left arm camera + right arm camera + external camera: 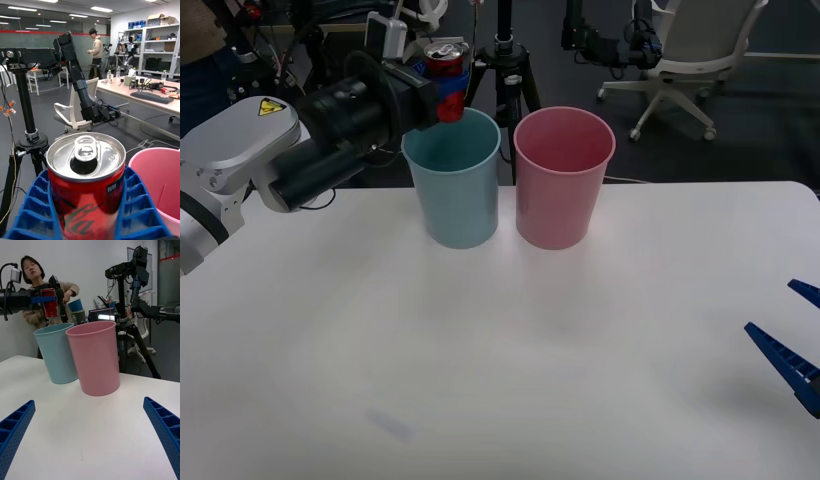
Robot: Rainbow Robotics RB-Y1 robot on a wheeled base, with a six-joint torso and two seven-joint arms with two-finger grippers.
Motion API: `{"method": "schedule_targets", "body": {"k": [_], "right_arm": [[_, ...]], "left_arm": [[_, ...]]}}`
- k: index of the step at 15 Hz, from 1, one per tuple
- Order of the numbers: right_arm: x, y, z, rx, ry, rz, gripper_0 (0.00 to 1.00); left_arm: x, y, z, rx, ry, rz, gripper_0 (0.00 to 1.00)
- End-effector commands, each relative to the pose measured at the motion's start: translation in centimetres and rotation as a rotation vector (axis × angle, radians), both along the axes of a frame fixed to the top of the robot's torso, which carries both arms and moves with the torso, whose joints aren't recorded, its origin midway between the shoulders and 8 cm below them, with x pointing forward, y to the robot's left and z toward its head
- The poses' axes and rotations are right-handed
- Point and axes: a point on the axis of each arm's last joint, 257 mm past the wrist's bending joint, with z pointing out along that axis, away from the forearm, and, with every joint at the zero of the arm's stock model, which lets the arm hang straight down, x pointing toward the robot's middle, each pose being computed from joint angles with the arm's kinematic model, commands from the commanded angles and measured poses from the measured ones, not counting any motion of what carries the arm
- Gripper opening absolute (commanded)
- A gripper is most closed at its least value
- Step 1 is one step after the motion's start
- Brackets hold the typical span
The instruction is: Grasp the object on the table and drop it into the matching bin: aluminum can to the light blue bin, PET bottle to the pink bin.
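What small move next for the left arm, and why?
Probably open the left gripper: it holds the red can upright just above the light blue bin, at its back rim. Nudging it toward the bin's centre first looks safer.

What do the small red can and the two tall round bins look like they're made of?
Small red can: likely aluminum, with a bare brushed silver top and pull tab and glossy red print. Light blue bin and pink bin: apparently plastic, plain and smooth with a soft sheen. The left gripper grips the can.
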Motion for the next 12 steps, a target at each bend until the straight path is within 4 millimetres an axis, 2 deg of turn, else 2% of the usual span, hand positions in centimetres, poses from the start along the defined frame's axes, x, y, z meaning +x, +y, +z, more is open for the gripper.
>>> {"method": "schedule_targets", "body": {"k": [1,12], "right_arm": [[0.0,0.0,0.0,0.000,0.000,0.000,1.00],[0.0,0.0,0.0,0.000,0.000,0.000,1.00]], "left_arm": [[-0.1,-0.2,0.1,-0.016,0.006,-0.006,1.00],[-1.0,-1.3,0.3,-0.037,0.017,-0.055,1.00]]}}
